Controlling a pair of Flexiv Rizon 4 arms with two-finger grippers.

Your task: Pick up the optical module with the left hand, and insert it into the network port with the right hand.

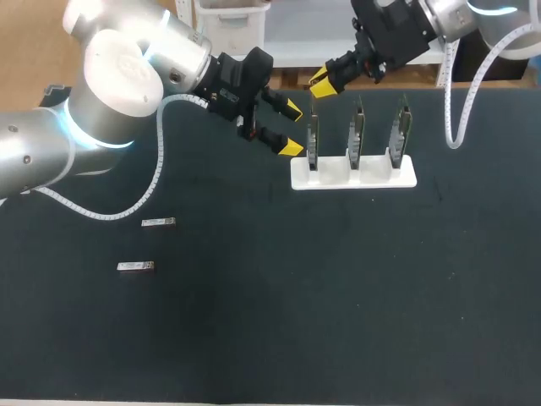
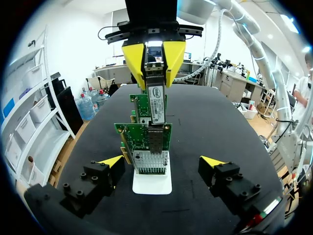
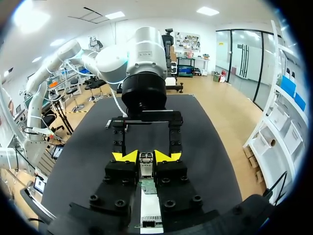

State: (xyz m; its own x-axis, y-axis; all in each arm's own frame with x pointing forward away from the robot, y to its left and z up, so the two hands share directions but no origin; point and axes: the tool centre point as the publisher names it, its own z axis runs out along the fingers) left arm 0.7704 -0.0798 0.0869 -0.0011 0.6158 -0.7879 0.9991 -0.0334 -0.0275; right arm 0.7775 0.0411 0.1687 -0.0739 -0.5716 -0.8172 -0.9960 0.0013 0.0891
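Dark table (image 1: pixel 254 338), right end effector (image 1: pixel 320 84) angled down, clamping optical module (image 2: pixel 156 100)

Bright, even light from above; glare whitens the left arm (image 1: pixel 110 80)

My left arm (image 1: pixel 118 76) is built of rounded silver-white housings, with a pale blue glowing ring at one joint. A white ribbed cable (image 1: pixel 159 173) loops along it. My right arm (image 1: pixel 478 15) has the same silver finish and its own white cable (image 1: pixel 446 110). My left end effector (image 1: pixel 292 129) and right end effector (image 1: pixel 322 83) are black and blocky, studded with round screws, each with two bright yellow wedge-shaped fingertips.
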